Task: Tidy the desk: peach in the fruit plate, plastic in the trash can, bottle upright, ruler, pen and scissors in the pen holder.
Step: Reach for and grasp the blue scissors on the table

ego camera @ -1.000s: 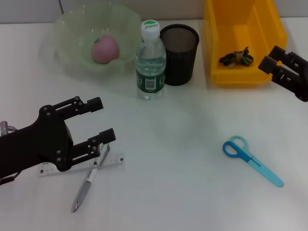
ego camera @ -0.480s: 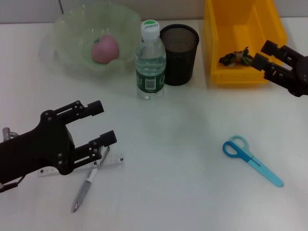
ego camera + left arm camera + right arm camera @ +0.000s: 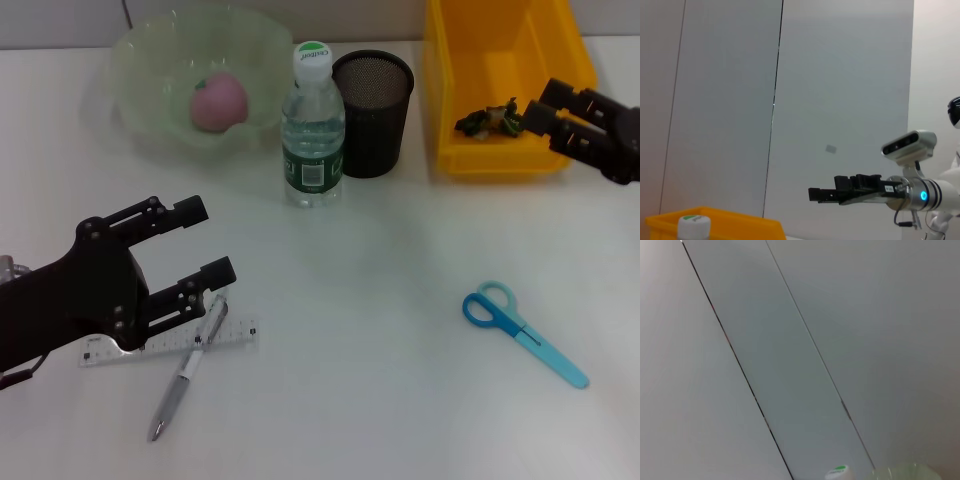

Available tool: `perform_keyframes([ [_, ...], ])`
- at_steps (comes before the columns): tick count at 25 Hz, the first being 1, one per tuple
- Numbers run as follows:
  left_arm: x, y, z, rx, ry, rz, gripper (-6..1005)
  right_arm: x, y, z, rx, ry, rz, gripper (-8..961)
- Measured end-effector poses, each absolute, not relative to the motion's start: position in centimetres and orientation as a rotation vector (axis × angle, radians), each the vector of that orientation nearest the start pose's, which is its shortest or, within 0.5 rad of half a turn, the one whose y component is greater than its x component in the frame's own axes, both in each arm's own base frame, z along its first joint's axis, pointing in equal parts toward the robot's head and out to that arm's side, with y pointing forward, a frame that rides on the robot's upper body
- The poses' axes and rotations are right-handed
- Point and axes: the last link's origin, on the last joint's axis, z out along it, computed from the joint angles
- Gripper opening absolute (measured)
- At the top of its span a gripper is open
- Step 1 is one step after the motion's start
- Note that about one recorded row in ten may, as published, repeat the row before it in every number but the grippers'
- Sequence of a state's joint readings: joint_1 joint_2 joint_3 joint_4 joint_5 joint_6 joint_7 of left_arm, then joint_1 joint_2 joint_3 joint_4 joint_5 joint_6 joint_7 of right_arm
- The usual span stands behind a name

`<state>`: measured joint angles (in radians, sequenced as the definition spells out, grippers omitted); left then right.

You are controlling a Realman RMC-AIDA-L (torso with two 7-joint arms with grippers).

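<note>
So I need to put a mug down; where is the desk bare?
Free: the middle of the white desk, between the clear green-labelled bottle, blue scissors and clear ruler. Crowded: the back row, and the near left, where the left gripper hovers over ruler and silver pen.

A plain white tabletop [image 3: 380,300] fills almost the whole head view, evenly lit, with only soft, faint shadows on it. Along its far edge runs a strip of pale grey wall [image 3: 350,20], split near the far left corner by a thin dark vertical seam [image 3: 127,13]. Both wrist views show this wall as large, smooth, light grey panels [image 3: 840,90] parted by narrow dark joints [image 3: 774,100]. One panel carries a small grey rectangular mark [image 3: 830,148]. No window or floor is visible.
</note>
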<state>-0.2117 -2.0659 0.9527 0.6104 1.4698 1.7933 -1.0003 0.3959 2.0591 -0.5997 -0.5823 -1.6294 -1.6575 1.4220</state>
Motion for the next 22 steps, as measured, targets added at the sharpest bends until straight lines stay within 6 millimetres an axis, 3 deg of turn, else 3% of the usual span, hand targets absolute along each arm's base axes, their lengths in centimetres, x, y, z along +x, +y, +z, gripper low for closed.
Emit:
perform_keyframes([
  [4,-27.9,23.9,1.1,-2.534,-0.300,-1.171,668,26.9,31.6,5.7,-2.399,0.820,1.116,783],
  [8,-27.6,24.1,1.0,-2.544,-0.289,-1.175,667,24.3,32.7,6.2,-2.561,0.894,0.920,783],
  [17,-27.7,23.9,0.9,-2.547,-0.295,-1.174,668,19.5,34.1,7.4,-2.650,1.169,0.206,783],
  [22,-27.8,23.8,0.9,-2.548,-0.298,-1.173,668,17.7,34.3,8.2,-2.648,1.321,-0.048,783],
])
